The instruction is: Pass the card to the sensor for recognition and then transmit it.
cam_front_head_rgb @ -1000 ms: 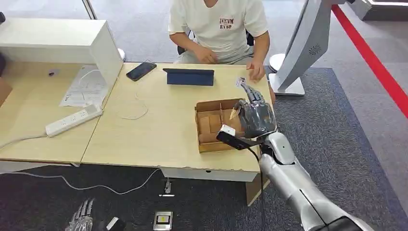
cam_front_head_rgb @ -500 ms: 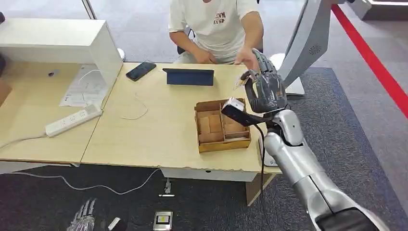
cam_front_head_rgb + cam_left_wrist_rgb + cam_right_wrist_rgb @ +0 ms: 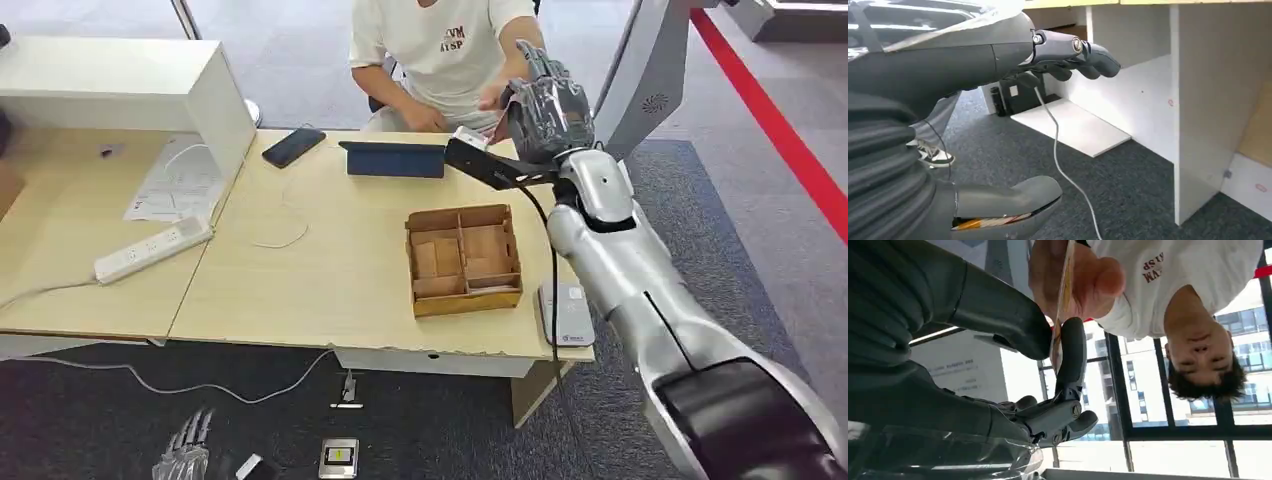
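Right wrist view shows our right hand [image 3: 1048,350] pinching the card [image 3: 1062,305] by its lower edge, a person's hand [image 3: 1073,277] touching it; we judge it thin, stiff, slippery.

A light wooden desk [image 3: 330,270] fills the middle of the head view. Near its centre right sits an open cardboard box [image 3: 463,259] split into compartments. Above it a dark blue tablet case [image 3: 392,159] stands propped, and a black phone [image 3: 293,146] lies to its left. A white power strip [image 3: 153,250] lies at centre left, below some papers [image 3: 176,183] and a white cabinet [image 3: 130,90]. A thin white cable [image 3: 283,234] curls between them. A red stripe [image 3: 775,125] crosses the floor at upper right.
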{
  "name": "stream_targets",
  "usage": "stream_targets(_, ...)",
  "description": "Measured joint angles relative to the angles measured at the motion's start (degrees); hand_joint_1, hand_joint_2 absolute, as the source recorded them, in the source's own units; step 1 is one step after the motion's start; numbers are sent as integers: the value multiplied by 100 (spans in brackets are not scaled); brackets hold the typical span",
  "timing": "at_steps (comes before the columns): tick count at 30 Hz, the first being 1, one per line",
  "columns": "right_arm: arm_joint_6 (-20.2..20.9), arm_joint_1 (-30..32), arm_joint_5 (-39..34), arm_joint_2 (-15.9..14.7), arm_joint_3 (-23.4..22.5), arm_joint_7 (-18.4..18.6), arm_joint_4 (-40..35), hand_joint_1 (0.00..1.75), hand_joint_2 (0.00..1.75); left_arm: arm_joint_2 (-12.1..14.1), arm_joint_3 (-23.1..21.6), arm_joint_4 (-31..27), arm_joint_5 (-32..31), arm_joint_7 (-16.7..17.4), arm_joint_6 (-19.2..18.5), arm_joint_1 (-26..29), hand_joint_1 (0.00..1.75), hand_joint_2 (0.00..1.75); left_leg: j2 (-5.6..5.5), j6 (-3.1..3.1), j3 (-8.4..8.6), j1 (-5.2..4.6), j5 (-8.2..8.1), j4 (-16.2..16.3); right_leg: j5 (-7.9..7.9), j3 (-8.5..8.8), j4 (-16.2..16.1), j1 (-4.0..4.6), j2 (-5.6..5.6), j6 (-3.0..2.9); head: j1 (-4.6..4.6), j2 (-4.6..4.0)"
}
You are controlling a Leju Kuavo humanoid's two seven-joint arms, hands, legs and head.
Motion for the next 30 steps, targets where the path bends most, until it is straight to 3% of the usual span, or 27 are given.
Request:
stream_targets(4,164,-176,63,-48,15,216,266,175,175,28,-168,2,61,0,0,13,0,175,1,0,1,0,-1,1,0,-1,-3,0,0,0,2,0)
stream_targets(13,181,-165,6,-382,-15,332,531,175,175,122,-699,50,579,-2,0,98,0,175,0,1,-1,0,-1,3,0,-4,-3,0,0,0,0,-2)
stream_targets(14,172,-153,-7,-446,-22,341,548,40,175,138,-776,55,628,-2,0,111,0,175,0,2,-2,0,-2,2,0,-4,-3,0,0,0,2,-2)
stream_targets(15,162,-138,-20,-494,-24,354,568,0,175,155,-856,59,658,-2,0,124,0,175,0,2,-3,0,-2,3,0,-4,-3,0,0,0,2,-2)
stream_targets(17,144,-121,-29,-579,-33,354,603,0,175,184,-977,70,684,-2,0,147,0,175,0,2,-4,-1,-3,3,0,-7,-3,-1,0,0,2,-2)
stream_targets(18,129,-119,-29,-614,-39,354,620,0,0,203,-1032,77,695,-2,0,151,0,175,3,2,-4,-1,-4,3,0,-8,-3,-1,2,0,0,-2)
stream_targets(26,-151,-96,337,-918,-50,164,684,0,0,339,-1504,133,898,-2,0,191,0,175,2,2,-3,0,-5,2,0,-5,-1,0,2,0,2,-2)
stream_targets(30,-557,-129,819,-986,-22,-120,631,0,0,404,-1541,155,748,-2,0,190,0,175,5,2,-2,0,-5,2,1,-5,-1,0,2,0,2,-2)
